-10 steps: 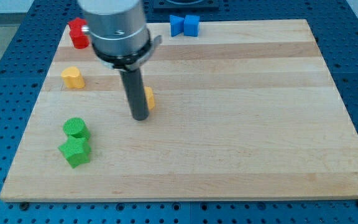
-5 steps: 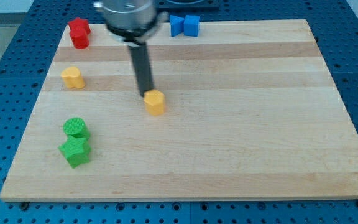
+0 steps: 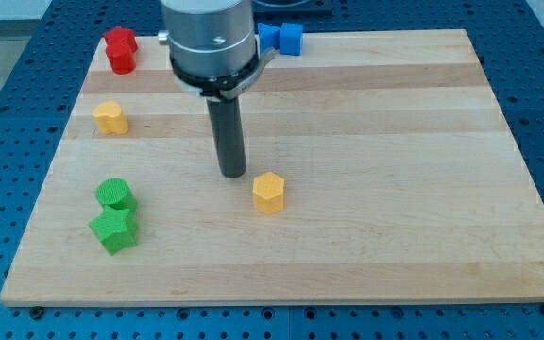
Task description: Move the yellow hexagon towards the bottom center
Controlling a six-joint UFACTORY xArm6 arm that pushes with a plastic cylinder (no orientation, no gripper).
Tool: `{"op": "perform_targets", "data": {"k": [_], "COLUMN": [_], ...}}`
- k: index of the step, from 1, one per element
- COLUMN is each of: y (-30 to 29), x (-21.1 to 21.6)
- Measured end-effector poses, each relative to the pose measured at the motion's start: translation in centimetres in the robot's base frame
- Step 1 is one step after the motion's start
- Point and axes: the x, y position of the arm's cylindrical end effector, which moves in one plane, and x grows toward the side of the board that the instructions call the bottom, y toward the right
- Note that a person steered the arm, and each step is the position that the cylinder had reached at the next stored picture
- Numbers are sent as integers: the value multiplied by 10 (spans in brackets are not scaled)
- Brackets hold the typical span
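While the yellow hexagon (image 3: 268,193) sits just down-right of my tip (image 3: 233,174), apart from it by a sliver of board, I judge it light, rigid and quick to slide or spin on the wood (image 3: 395,189). No jaws here, only a bare rod holding nothing, so I'd press its upper face squarely. The other yellow block (image 3: 110,117) and the green blocks (image 3: 114,213) lie well left of my tip.

I see bare board from the yellow hexagon (image 3: 268,193) down to the view's bottom centre; my tip (image 3: 232,174) stands just up-left of it (apart), and the green blocks (image 3: 114,216) sit well left.
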Motion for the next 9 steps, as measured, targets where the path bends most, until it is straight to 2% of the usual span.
{"op": "perform_targets", "data": {"k": [2, 4, 6, 8, 9], "y": [49, 62, 105, 108, 101], "x": [40, 3, 46, 35, 57]}}
